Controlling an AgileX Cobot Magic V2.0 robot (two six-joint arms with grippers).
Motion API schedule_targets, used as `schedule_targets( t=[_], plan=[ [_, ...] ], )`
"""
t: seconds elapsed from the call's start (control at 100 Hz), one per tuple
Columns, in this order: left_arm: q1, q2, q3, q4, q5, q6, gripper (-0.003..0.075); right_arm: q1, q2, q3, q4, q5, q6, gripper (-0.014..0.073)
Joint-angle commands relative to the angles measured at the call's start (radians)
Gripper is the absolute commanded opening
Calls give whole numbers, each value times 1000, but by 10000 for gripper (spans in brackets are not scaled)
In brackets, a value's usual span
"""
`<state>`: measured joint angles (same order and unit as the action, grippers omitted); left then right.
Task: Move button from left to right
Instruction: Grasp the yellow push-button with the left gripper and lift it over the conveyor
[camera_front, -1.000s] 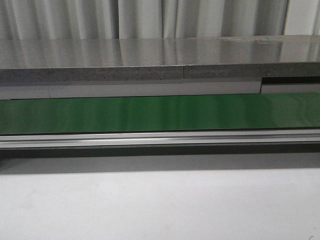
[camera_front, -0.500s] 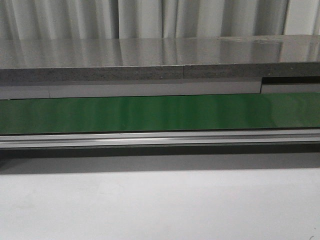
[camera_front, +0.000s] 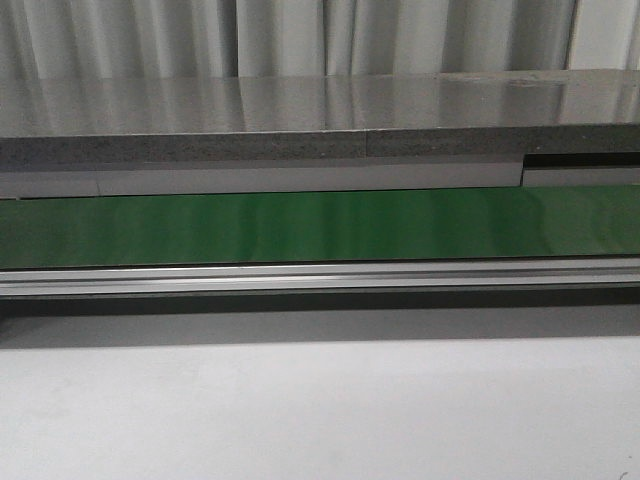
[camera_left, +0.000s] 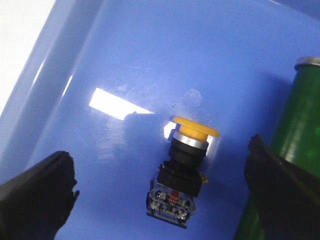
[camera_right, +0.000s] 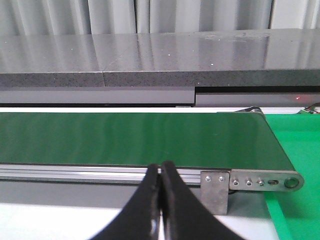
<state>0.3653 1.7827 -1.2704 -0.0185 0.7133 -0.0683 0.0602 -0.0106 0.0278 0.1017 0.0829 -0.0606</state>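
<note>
Three views: each one is showing something the other two are missing.
Left wrist view, nearest: two black fingers (camera_left: 35, 192) of the left gripper (camera_left: 165, 192) are sitting in the lower corners of the frame, spread wide apart and holding nothing.
Button: the button (camera_left: 180, 172) is lying in the lower middle of the frame on the floor of a blue tray (camera_left: 125, 60), and only this view is showing it.
Button's look: a round yellow-orange head is sitting on a silver collar and a black boxy body, with small red and other coloured marks at the base; it is lying tipped, head toward the frame's top.
Button against gripper: it is resting between the two spread fingers, apart from both and somewhat nearer the finger at lower right.
Beside it: a green cylinder (camera_left: 295, 140) with a grey cap is rising along the right edge of the frame.
Right wrist view: the right gripper (camera_right: 160, 200) is showing at bottom centre with its dark fingers pressed together and nothing between them.
Beyond that gripper: a green conveyor belt (camera_right: 125, 137) is running across mid-frame, ending at a metal bracket (camera_right: 216, 192) toward the lower right.
Front view: a white table (camera_front: 320, 410) is filling the lower frame, then the belt, then a grey shelf (camera_front: 320, 105) and pale curtains (camera_front: 300, 35) at the top; neither arm nor button is appearing in it.
</note>
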Motion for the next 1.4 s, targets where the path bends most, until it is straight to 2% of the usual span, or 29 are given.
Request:
schedule_targets(
  t=[0.0,0.88,1.0,1.19,1.26,1.39],
  plan=[
    [4,-17,-50,-11,-23,9,651,-1,-18,-17,-8,-83,0,-67],
    [4,193,-60,-19,7,9,634,-1,-18,-17,-8,-83,0,-67],
    [4,197,-60,-21,14,9,526,-1,-18,-17,-8,-83,0,-67],
    [4,197,-60,-21,24,9,209,-1,-18,-17,-8,-83,0,-67],
    [4,192,-60,-21,29,9,115,-1,-18,-17,-8,-83,0,-67],
    [4,164,-62,-21,32,30,2,-1,-18,-17,-8,-83,0,-67]
  ],
)
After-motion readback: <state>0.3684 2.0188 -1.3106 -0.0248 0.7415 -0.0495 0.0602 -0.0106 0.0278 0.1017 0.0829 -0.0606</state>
